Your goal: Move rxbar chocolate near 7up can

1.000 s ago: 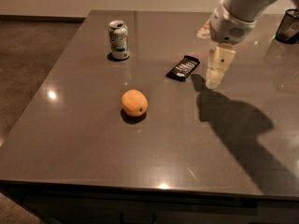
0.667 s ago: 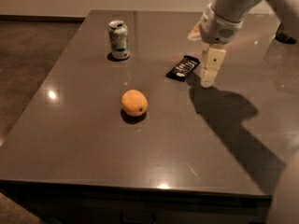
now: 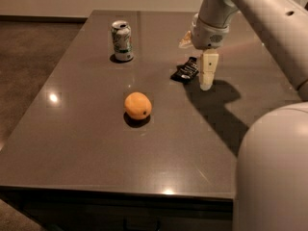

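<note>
Just beside the gripper [image 3: 206, 76] (grip state: open), rxbar chocolate [image 3: 185, 72] lies on worktop [image 3: 96, 148], well apart from 7up can [image 3: 122, 41]; move not yet done.

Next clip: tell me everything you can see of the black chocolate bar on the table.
The small flat black rectangular wrapper bar with faint pale lettering lies flat on the glossy dark grey tabletop, turned diagonally, towards the far right. Its wrapper looks like shiny film. The white robot gripper hangs just right of it, close to its right end; whether they touch cannot be told. The upright green and silver soda can stands well apart to its left.
</note>
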`<state>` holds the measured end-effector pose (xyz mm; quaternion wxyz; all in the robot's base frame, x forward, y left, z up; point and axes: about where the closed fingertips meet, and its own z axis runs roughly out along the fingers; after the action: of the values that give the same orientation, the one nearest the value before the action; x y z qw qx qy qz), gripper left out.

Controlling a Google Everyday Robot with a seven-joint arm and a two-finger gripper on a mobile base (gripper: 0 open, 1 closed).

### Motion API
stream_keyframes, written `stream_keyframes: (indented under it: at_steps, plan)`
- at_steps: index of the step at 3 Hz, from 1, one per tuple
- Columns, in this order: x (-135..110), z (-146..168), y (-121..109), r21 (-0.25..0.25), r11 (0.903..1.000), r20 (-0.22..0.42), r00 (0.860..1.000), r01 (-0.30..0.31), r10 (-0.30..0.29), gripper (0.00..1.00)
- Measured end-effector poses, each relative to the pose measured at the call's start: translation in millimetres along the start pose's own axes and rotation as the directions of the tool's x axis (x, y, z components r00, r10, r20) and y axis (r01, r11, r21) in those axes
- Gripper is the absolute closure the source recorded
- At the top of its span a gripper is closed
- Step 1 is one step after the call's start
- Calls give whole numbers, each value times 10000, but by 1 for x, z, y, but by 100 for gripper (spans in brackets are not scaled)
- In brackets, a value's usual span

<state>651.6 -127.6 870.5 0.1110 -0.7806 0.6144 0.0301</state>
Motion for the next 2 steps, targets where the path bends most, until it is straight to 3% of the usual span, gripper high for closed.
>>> stream_keyframes:
  at_steps: [2]
  plan:
    - [-3,24,-27,-236,9951,-359,9946,965,-973,0]
